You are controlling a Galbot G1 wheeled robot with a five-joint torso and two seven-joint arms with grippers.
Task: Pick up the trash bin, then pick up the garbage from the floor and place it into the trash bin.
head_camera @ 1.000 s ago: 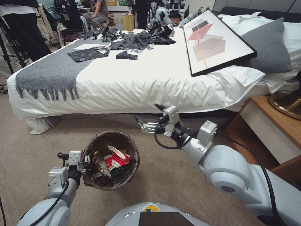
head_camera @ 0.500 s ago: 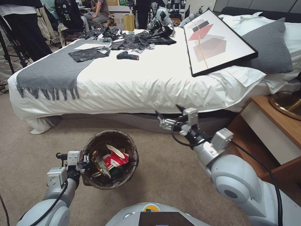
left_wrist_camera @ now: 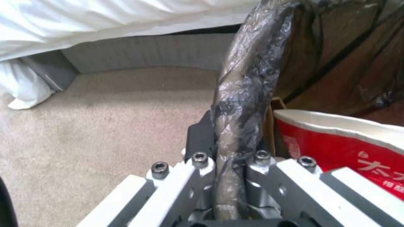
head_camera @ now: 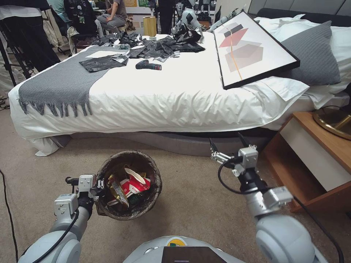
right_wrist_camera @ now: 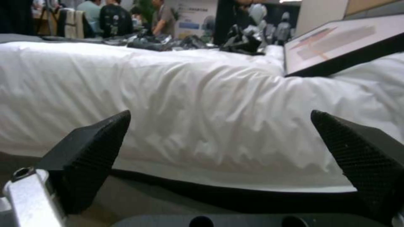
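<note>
Two pincers, left pincer (head_camera: 99, 187) gripping trash bin (head_camera: 128, 184), bed (head_camera: 164, 95) ahead

A white-sheeted bed (head_camera: 164, 95) stands on beige carpet (head_camera: 33, 182), 1 grey throw (head_camera: 62, 82) across its foot, wooden nightstand (head_camera: 318, 153) beside.

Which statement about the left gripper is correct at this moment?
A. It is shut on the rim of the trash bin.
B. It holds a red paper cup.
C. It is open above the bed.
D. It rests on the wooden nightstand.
A. The left gripper is clamped on the bag-covered rim of the trash bin, which hangs above the floor; the left wrist view shows the rim pinched between its fingers.
</note>
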